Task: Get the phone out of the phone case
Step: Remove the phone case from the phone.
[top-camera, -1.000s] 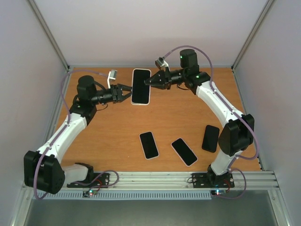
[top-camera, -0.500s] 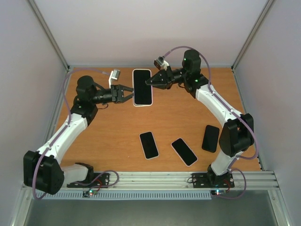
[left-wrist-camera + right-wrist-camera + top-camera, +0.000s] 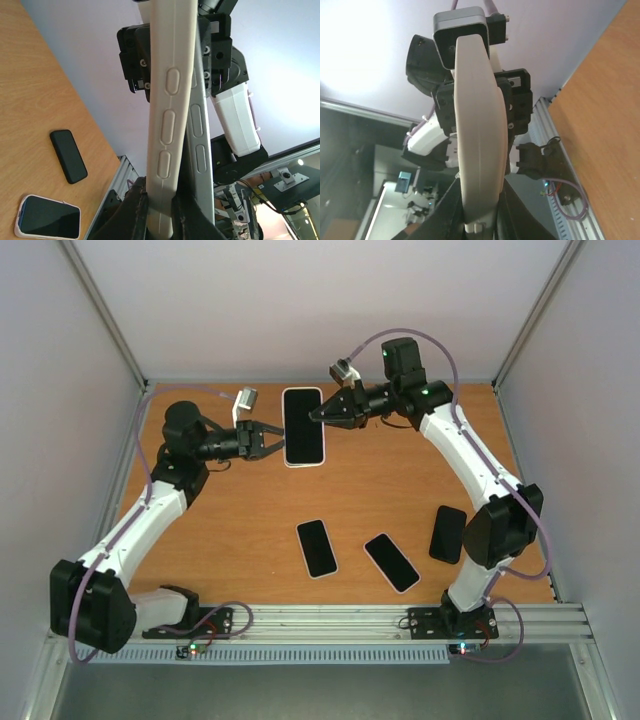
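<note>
The phone [image 3: 303, 428], seemingly seated in its phone case [image 3: 170, 110], is held aloft between both pincers. The left pincer [image 3: 274, 441] is pinched on one case edge, the right pincer [image 3: 316, 415] on the opposite. Separation appears in hand; next, the case rim must be peeled back.
</note>
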Motion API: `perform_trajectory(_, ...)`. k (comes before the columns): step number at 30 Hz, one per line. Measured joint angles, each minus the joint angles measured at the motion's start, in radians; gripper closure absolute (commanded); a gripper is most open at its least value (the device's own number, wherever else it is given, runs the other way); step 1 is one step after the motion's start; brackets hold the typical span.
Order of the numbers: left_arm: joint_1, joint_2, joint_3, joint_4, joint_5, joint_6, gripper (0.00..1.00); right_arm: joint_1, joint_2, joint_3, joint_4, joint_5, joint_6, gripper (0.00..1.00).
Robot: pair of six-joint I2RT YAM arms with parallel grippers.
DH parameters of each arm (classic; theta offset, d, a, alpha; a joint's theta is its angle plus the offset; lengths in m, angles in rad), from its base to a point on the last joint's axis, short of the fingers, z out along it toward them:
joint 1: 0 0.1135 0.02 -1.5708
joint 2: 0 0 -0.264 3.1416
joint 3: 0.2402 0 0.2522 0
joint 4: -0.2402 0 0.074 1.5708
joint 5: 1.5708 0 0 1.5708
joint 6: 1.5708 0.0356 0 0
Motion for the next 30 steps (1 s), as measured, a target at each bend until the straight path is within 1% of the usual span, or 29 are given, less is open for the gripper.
perform_trajectory(4,0.012,0.001,-0.002,0.008,-0.020,-0.018,1.00,0.006,0.028,0.105,-0.200,0.062,-0.160,0.56)
perform_trajectory(8,0.034,0.003,-0.015,0.015,-0.053,-0.053,1.00,0.002,0.053,0.194,-0.325,0.132,-0.280,0.44)
perform_trajectory(10,0.044,0.008,-0.022,0.016,-0.070,-0.063,1.00,-0.010,0.063,0.235,-0.378,0.178,-0.332,0.42)
perform_trajectory(12,0.049,0.016,-0.026,0.008,-0.089,-0.070,1.00,-0.018,0.066,0.266,-0.423,0.231,-0.387,0.38)
perform_trajectory(16,0.056,0.034,-0.026,-0.061,-0.135,-0.069,1.00,-0.026,0.054,0.290,-0.474,0.365,-0.486,0.31)
perform_trajectory(18,0.056,0.040,-0.021,-0.125,-0.164,-0.058,1.00,-0.026,0.045,0.290,-0.491,0.437,-0.532,0.28)
perform_trajectory(21,0.056,0.051,0.008,-0.263,-0.222,-0.031,1.00,-0.016,0.020,0.272,-0.500,0.575,-0.617,0.27)
perform_trajectory(22,0.056,0.054,0.016,-0.299,-0.237,-0.024,1.00,-0.005,0.017,0.269,-0.502,0.589,-0.626,0.27)
perform_trajectory(25,0.056,0.063,0.035,-0.387,-0.283,-0.018,1.00,0.043,-0.013,0.237,-0.504,0.714,-0.703,0.26)
perform_trajectory(27,0.056,0.066,0.035,-0.417,-0.301,-0.021,1.00,0.080,-0.028,0.217,-0.504,0.783,-0.746,0.22)
perform_trajectory(30,0.057,0.077,0.035,-0.449,-0.319,-0.039,1.00,0.144,-0.053,0.178,-0.496,0.895,-0.813,0.20)
